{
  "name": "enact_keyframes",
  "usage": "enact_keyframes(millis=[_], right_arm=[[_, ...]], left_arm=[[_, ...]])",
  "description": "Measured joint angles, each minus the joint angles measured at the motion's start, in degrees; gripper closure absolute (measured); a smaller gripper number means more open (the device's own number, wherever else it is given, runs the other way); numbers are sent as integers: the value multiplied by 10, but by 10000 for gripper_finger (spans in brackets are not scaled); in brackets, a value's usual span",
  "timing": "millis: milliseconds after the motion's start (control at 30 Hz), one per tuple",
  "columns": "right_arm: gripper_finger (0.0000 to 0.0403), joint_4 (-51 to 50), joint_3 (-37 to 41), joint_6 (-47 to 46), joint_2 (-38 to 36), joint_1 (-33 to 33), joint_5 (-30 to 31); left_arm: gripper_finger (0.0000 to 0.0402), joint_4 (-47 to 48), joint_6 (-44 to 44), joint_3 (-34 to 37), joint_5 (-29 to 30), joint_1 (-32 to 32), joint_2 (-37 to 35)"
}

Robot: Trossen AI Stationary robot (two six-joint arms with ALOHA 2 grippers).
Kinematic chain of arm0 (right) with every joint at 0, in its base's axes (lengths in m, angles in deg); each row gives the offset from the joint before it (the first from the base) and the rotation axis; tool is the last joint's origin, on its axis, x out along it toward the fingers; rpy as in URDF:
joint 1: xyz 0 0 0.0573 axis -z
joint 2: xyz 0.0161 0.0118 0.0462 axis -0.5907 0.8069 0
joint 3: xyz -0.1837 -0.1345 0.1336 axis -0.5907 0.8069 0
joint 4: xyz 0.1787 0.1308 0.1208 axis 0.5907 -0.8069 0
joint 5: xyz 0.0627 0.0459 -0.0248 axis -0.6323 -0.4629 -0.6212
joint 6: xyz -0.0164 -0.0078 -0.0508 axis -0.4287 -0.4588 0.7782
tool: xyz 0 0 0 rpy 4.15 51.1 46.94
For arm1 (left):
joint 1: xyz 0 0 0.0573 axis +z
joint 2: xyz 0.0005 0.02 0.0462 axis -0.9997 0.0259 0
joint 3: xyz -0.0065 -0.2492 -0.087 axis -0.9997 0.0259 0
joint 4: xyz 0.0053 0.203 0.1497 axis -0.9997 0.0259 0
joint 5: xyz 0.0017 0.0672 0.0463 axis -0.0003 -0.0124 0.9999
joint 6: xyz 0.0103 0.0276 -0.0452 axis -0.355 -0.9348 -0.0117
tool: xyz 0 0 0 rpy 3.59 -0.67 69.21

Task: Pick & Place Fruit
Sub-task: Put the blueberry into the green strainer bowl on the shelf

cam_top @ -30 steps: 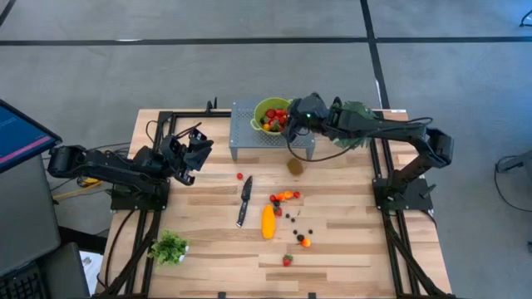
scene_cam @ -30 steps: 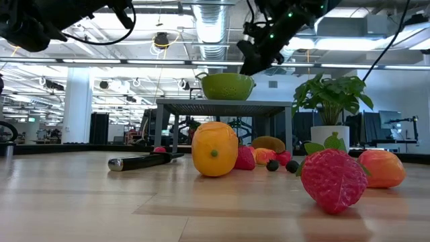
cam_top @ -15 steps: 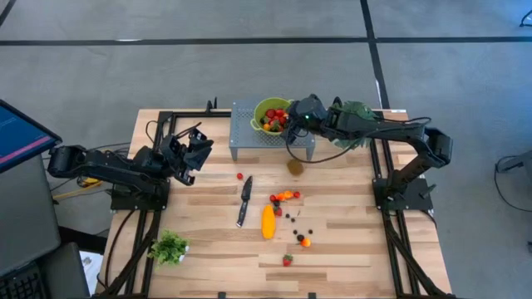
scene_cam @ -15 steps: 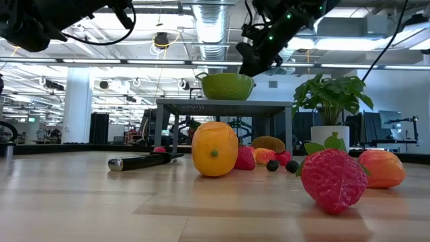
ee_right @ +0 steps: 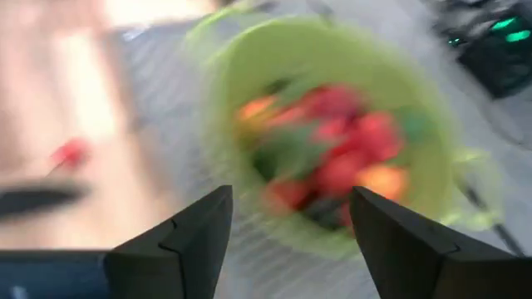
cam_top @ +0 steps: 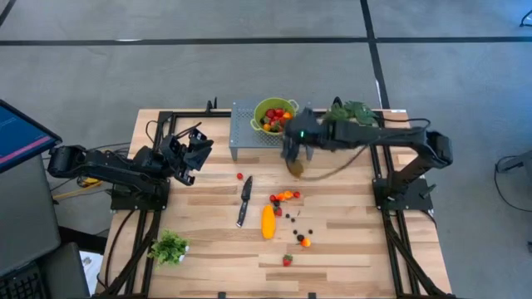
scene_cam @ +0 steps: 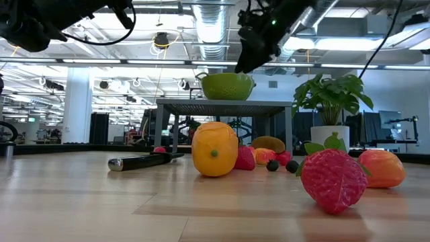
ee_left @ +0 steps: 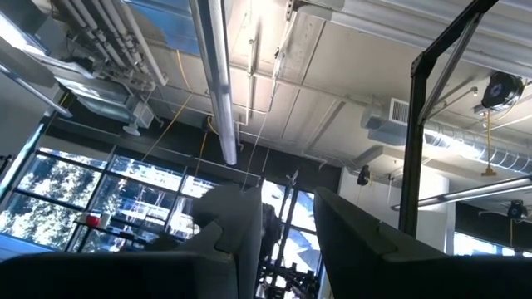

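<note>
The green bowl [cam_top: 272, 115] [ee_right: 332, 141] with red and orange fruit stands on a grey perforated stand [cam_top: 246, 137]. My right gripper [cam_top: 293, 145] [ee_right: 287, 199] hovers open and empty by the stand's near right corner, above the brown kiwi [cam_top: 294, 167]. On the wood lie the long yellow-orange fruit [cam_top: 268, 222] [scene_cam: 215, 148], a cluster of small red and orange pieces [cam_top: 285, 197], dark balls [cam_top: 295, 216], a lone red ball [cam_top: 239, 176], an orange piece [cam_top: 305, 242] and a strawberry [cam_top: 287, 260] [scene_cam: 332, 178]. My left gripper [cam_top: 198, 143] [ee_left: 278, 208] waits open at the table's left, pointing up.
A black-handled knife [cam_top: 243, 199] [scene_cam: 141, 160] lies left of the fruit cluster. A small green plant [cam_top: 169, 247] sits near the near left corner, and a larger one [cam_top: 353, 112] stands right of the stand. Black frames [cam_top: 391, 187] flank the table.
My right gripper has swung from above the bowl's right rim toward the table's near edge, ending over the stand's near right corner above the kiwi; it is blurred with motion. The fruit on the table has stayed where it was.
</note>
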Motion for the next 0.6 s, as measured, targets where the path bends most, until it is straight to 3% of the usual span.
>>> enact_keyframes(millis=[267,600], right_arm=[[194,-187,1,-149,0,-161,0],[197,-123,2,-236,44,-343,15]], left_arm=[[296,0,0,0,-2,0,0],[296,0,0,0,-2,0,0]])
